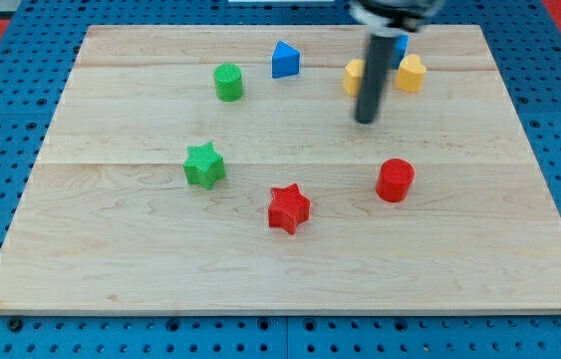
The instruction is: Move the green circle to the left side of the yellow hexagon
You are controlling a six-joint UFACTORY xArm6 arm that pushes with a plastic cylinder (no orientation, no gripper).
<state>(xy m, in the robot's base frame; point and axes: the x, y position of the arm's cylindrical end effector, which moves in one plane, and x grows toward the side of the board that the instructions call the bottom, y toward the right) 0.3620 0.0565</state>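
Note:
The green circle (228, 82) sits near the view's top, left of centre. A yellow block (354, 76) near the top right is partly hidden behind my rod; its shape is unclear. A second yellow block (412, 73), heart-shaped, lies just right of the rod. My tip (365, 121) is moving low over the board just below the partly hidden yellow block, far to the right of the green circle.
A blue block (285, 60) lies between the green circle and the yellow blocks. Another blue block (401, 44) peeks out behind the rod. A green star (204, 165), a red star (289, 208) and a red circle (395, 179) lie lower on the wooden board (111, 259).

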